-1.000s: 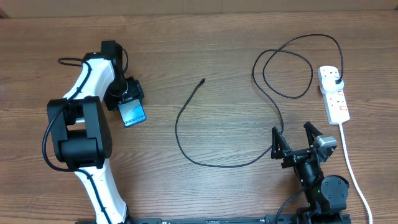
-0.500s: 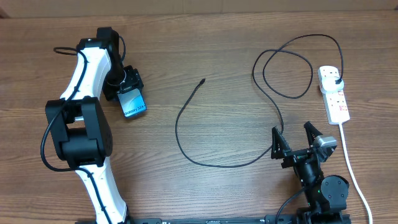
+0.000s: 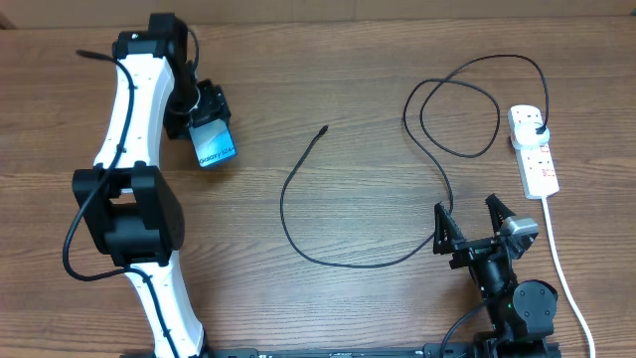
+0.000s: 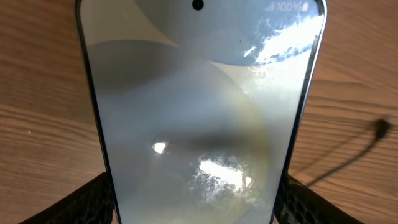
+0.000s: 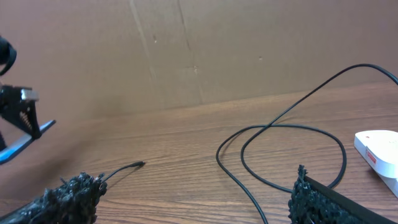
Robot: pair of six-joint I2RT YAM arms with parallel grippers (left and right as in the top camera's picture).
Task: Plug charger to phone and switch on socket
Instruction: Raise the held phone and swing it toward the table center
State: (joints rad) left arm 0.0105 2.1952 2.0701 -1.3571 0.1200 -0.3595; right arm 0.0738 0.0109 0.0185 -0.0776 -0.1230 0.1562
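My left gripper (image 3: pixel 203 121) is shut on the phone (image 3: pixel 214 148), gripping its two long edges at one end. In the overhead view the phone's screen is blue and sits at the far left of the table. In the left wrist view the phone (image 4: pixel 199 112) fills the frame, its screen pale with glare, between my black fingers (image 4: pixel 87 199). The charger (image 3: pixel 288 214) curves across the middle of the table, its connector tip (image 3: pixel 324 130) lying free. Its black plug (image 3: pixel 538 130) sits in the white socket (image 3: pixel 535 159) at the right. My right gripper (image 3: pixel 472 225) stands open near the front, above the cable, holding nothing.
The socket's white cord (image 3: pixel 562 264) runs down the right side to the front edge. The cable makes a loop (image 3: pixel 452 114) left of the socket. A brown cardboard wall (image 5: pixel 186 50) stands behind the table.
My left arm has carried the phone toward the far edge of the table. The right arm and the cable have not moved.
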